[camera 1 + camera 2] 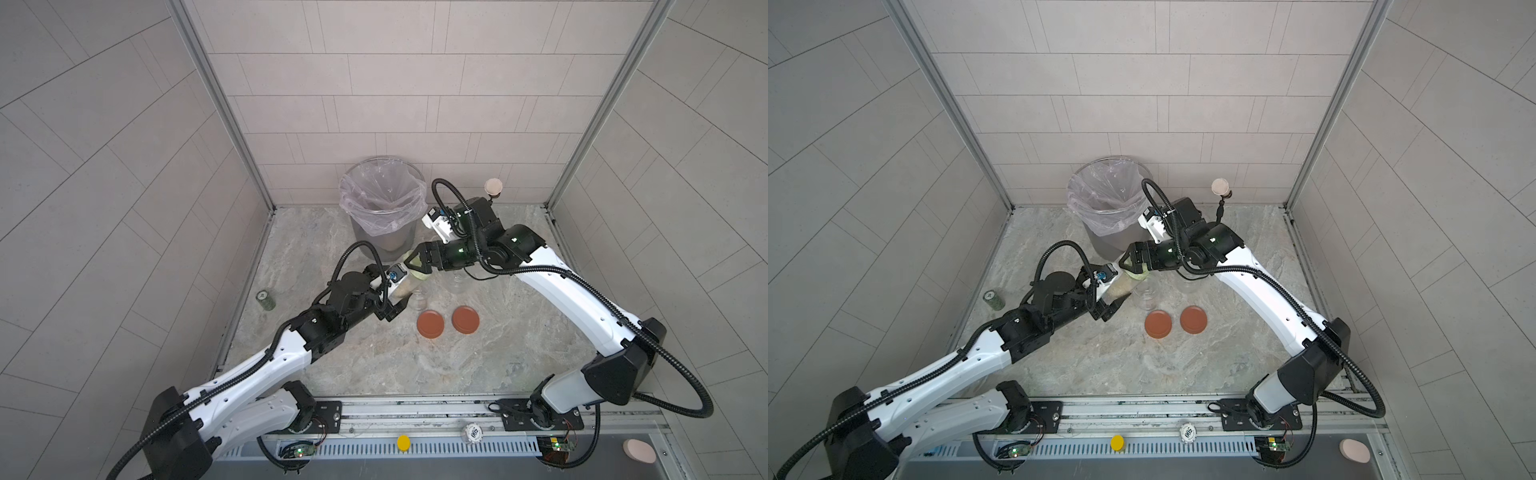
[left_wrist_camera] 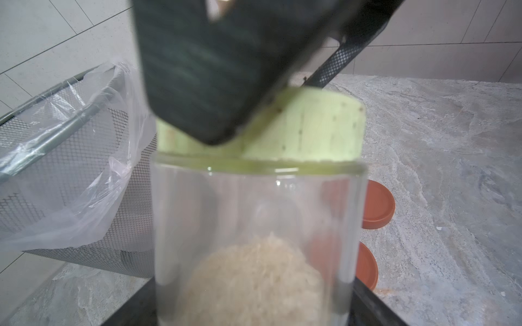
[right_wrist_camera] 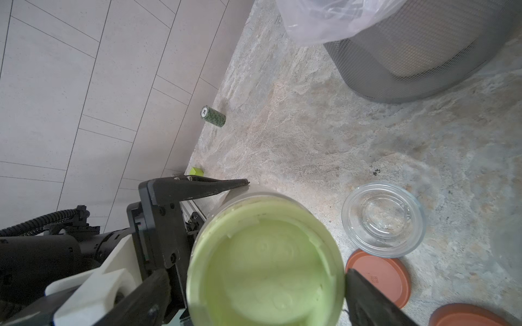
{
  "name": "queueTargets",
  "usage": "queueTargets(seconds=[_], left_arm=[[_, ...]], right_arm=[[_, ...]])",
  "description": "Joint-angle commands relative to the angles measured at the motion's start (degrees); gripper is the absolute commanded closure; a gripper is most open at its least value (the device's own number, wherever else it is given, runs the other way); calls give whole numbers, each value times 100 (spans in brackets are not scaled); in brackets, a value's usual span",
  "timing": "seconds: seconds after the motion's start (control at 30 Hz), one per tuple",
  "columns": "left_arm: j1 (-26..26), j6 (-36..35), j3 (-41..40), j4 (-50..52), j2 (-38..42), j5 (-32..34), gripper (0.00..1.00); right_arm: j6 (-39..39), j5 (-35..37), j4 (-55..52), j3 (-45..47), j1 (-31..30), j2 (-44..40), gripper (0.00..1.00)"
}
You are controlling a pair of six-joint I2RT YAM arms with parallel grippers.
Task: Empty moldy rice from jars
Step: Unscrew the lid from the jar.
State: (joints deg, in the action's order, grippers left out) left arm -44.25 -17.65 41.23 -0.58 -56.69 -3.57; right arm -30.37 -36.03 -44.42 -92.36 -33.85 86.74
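Moldy rice (image 2: 254,282) fills the base end of the jar (image 2: 254,214); the one legible mark, "20", sits on the green can (image 3: 213,116). Your left end effector (image 1: 405,291) clamps the jar above the desk (image 1: 374,365), beside the bin (image 1: 365,239). Its long axis tilts, pale green lid (image 3: 265,268) toward your right end effector (image 3: 252,278), whose wide jaws bracket the lid; you cannot tell whether they grip.

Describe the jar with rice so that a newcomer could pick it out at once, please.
Start at the bin by the back wall. In front of it, the left gripper holds a tilted jar. It alone has a green lid and rice inside; the two jars nearby stand empty and lidless.
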Motion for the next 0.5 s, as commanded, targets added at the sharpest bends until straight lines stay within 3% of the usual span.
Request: queueTargets(seconds=[0.0,0.23,0.47], left_arm=[[13,-160,242,-589,154,-39,85],[22,-177,241,-581,184,-38,85],[30,-105,246,-568,186,-145,87]], right_arm=[[101,-140,-67,-159,-41,45,5],[150,-228,-95,-146,-40,147,7],[504,-376,-102,-208,-43,144,22]])
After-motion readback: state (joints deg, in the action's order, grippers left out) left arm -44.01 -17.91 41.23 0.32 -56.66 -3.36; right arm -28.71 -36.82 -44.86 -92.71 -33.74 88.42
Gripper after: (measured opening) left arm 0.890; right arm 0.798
